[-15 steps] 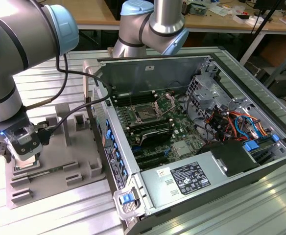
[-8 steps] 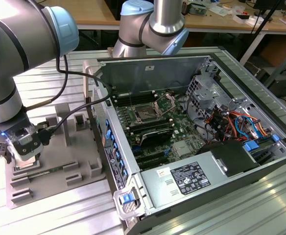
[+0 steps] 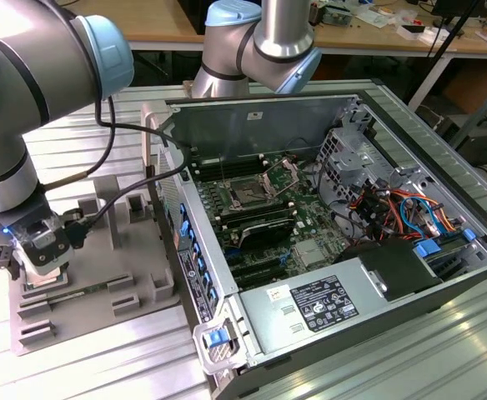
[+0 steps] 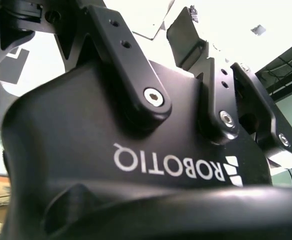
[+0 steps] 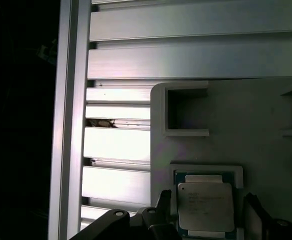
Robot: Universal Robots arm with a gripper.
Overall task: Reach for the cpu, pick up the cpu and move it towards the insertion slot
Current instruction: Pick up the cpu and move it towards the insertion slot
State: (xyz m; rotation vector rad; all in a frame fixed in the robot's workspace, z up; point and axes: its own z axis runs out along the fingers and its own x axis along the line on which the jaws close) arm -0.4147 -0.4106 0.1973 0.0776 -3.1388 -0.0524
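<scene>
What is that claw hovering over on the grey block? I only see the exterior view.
Observer: The first wrist view shows a cpu lying flat in a square recess of the grey fixture.
Operator: Has the claw grabbed it?
Observer: No. The gripper is open, fingers either side of the chip.
Operator: Anything beside it?
Observer: An empty recess in the same fixture.

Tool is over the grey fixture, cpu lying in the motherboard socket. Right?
No. The cpu lies in a recess of the grey fixture, not in the insertion slot; the first wrist view shows it there between the fingers. The tool is over the fixture, as you said.
</scene>
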